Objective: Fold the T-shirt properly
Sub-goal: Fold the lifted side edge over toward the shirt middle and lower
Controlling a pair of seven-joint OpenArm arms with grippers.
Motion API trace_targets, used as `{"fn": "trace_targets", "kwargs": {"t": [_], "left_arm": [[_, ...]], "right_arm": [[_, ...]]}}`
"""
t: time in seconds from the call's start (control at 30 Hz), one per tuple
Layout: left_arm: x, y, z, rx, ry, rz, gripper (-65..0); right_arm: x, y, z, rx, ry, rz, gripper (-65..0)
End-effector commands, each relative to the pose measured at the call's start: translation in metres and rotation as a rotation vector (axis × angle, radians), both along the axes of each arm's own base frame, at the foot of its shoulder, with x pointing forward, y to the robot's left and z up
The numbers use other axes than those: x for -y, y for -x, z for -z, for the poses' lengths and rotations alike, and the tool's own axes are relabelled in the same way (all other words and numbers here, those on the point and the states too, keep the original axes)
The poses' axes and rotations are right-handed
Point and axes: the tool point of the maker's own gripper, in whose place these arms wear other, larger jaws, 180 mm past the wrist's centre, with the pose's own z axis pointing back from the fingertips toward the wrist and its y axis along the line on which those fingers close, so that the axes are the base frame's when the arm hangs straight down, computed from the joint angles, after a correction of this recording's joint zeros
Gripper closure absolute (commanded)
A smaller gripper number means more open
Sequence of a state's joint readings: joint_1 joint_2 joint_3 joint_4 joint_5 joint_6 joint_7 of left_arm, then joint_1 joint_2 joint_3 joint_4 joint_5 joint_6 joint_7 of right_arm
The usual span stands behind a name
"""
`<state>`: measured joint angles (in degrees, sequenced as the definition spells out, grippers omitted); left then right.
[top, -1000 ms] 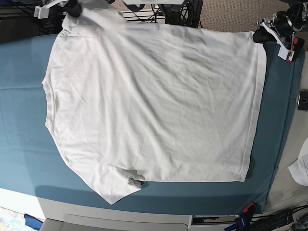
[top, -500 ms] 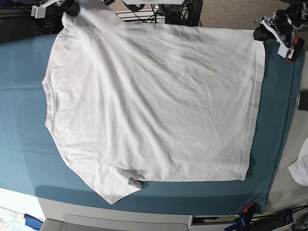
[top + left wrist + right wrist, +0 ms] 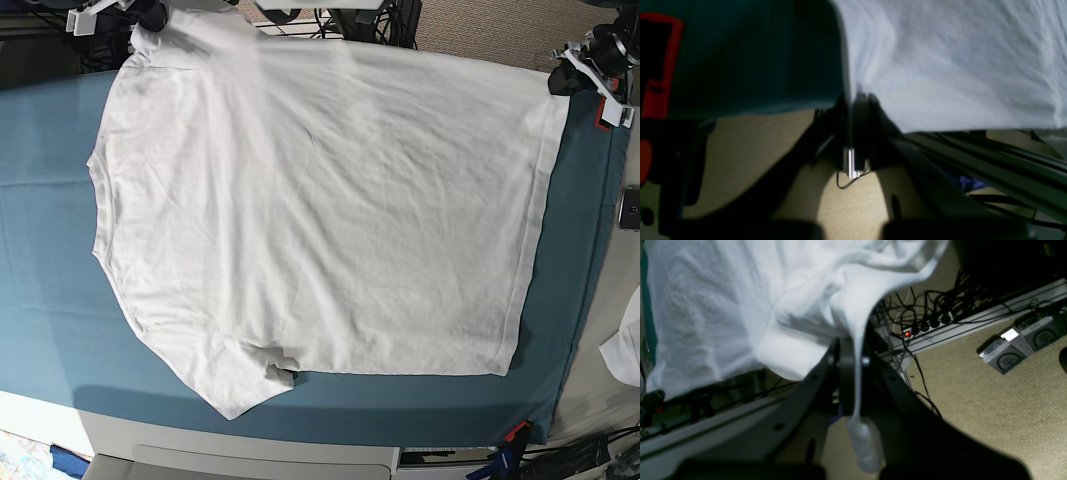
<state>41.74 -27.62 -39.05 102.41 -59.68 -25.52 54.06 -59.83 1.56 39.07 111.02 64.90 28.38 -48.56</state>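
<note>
Since the earlier frame the T-shirt [image 3: 320,200] has been drawn wider, its far hem corner pulled outward over the teal-covered surface [image 3: 40,250], where only the near part lies, the far edge held up in the air, with no fold yet made; every fold remains. The left claw [image 3: 853,103] is clamped on that hem corner, the right claw [image 3: 853,373] on the far sleeve. Cables [image 3: 923,316] and a small white scrap [image 3: 625,350] lie clear of the work

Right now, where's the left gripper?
In the base view, the left gripper is at top right, shut on the T-shirt hem corner, off the teal cloth's far edge.
</note>
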Motion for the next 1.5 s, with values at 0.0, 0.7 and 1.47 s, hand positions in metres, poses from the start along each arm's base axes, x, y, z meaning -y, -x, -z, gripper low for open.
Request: {"fn": "trace_targets", "kwargs": {"t": [0.0,0.7,1.47], "left_arm": [[-0.004,-0.004,-0.008,0.022,-0.011,0.005,0.0],[0.046,-0.097,-0.001,0.189,-0.111,0.144,0.0],[0.008,-0.133,-0.006,0.237,-0.365,0.039,0.0]], "right_arm": [[0.004,-0.004,-0.009,0.037,0.003,0.011,0.0],[-0.004,-0.176,-0.031,0.419,0.252,-0.096,0.0],[0.017,-0.235,-0.004,0.411,0.453,-0.033,0.0]]}}
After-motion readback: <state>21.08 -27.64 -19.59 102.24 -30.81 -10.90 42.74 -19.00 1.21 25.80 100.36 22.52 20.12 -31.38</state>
